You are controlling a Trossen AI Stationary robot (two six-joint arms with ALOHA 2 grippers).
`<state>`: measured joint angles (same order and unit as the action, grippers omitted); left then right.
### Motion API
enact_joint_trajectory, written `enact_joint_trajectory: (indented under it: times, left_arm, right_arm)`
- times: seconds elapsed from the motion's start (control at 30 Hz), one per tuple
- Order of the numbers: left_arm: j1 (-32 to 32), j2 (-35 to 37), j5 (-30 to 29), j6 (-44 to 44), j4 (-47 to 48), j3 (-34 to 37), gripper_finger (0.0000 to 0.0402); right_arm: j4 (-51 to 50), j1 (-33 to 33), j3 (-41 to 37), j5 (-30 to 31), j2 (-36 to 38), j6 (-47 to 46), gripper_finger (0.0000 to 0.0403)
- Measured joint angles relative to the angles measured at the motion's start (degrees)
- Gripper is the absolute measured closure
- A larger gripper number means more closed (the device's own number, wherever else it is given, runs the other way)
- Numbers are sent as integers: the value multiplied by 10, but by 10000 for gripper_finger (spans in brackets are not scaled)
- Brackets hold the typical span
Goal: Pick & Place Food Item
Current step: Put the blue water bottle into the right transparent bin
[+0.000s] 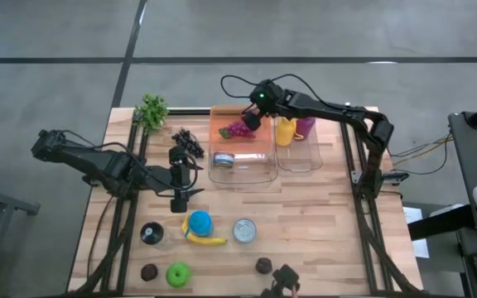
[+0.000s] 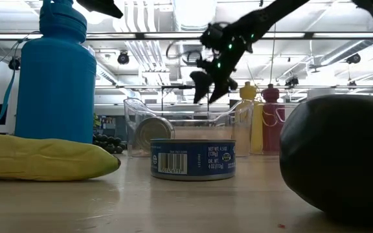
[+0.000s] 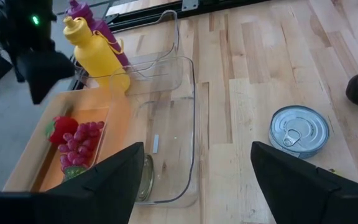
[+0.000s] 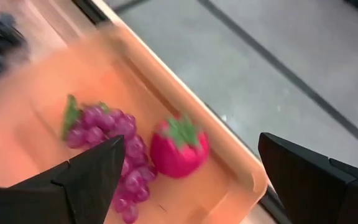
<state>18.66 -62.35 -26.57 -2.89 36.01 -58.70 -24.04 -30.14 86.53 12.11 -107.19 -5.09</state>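
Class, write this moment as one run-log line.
right claw: open, above orange tray | strawberry: in tray beside grapes | left claw: open, idle mid-table

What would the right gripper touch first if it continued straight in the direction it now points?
Probably the strawberry beside the purple grapes in the orange tray; the open right gripper frames both, depth unclear.

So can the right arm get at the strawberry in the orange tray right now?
Probably yes. The right gripper hangs just above the orange tray, jaws open, with the strawberry lying uncovered beside the purple grapes and nothing between them.
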Motion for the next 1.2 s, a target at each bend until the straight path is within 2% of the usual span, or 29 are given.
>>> enact_joint_trajectory:
  times: [0.33, 0.6, 0.77, 0.9, 1.2]
  left_arm:
    - [0, 0, 0, 0, 0, 0, 97]
    - [0, 0, 0, 0, 0, 0, 106]
    - [0, 0, 0, 0, 0, 0, 105]
    - [0, 0, 0, 0, 0, 0, 99]
    - [0, 0, 0, 0, 0, 0, 94]
  right_arm:
    - [-14, 49, 0, 0, 89, 12, 44]
    - [-57, 106, 0, 2, 141, 32, 94]
    - [-95, 155, -1, 45, 158, 33, 133]
    - [-108, 201, -11, 50, 164, 33, 157]
    - [-108, 316, -82, 50, 168, -10, 179]
